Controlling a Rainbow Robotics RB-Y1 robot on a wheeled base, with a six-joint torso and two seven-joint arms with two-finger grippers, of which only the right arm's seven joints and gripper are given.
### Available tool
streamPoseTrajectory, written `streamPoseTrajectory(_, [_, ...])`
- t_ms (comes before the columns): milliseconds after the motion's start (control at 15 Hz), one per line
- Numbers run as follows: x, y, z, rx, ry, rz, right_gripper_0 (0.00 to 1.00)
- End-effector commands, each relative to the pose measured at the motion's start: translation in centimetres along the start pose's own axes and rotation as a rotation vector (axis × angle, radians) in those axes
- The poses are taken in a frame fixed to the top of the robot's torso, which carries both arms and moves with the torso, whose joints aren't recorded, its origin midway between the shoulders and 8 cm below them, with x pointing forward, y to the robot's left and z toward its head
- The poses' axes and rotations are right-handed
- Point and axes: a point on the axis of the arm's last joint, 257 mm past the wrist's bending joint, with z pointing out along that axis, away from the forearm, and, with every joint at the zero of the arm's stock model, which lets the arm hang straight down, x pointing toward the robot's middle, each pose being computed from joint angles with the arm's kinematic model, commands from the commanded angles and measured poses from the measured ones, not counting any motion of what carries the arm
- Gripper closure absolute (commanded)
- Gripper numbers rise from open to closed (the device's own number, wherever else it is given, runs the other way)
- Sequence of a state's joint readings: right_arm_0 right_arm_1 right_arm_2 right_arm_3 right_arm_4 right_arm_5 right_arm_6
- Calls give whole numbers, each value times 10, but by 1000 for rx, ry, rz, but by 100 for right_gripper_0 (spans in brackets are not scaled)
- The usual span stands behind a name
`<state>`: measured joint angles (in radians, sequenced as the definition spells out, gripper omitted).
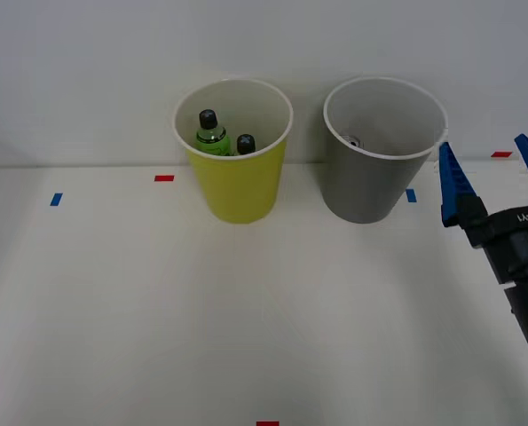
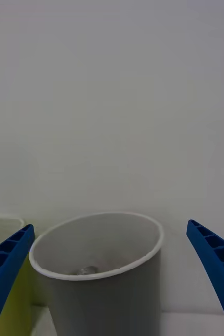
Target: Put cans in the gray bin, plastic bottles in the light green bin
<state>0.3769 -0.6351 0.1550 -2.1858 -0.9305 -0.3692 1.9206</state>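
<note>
The white table [image 1: 113, 311] carries strips of red and blue tape [image 1: 164, 178] and two tall bins side by side against the pale wall [image 1: 86, 71]. From the table's centre, the light green bin [image 1: 237, 191] stands at about 12 o'clock and the gray bin [image 1: 370, 191] at about 1 o'clock, apart with a gap between them. At 3 o'clock the right gripper [image 1: 492, 173] hangs just beside the gray bin, its arm cut off by the frame edge; its blue ribbed fingers [image 1: 450, 182] are spread wide and hold nothing.

Inside the light green bin sit two plastic bottles [image 1: 212, 133] with black caps; one body is bright green, the other's is hidden below the rim. Deep in the gray bin a small silvery disc, probably the top of the can [image 1: 350, 140], is all that can be made out; its body is hidden.
</note>
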Motion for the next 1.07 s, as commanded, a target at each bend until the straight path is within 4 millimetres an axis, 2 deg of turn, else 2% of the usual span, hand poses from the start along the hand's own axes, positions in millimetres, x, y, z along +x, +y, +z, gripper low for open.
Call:
streamPoseTrajectory(67, [1,-3,-32,66,-4,-53,0])
streamPoseTrajectory(333, [14,-7,-59,167,13,-95,0])
streamPoseTrajectory(1067, [35,-11,-92,334,68,-156,0])
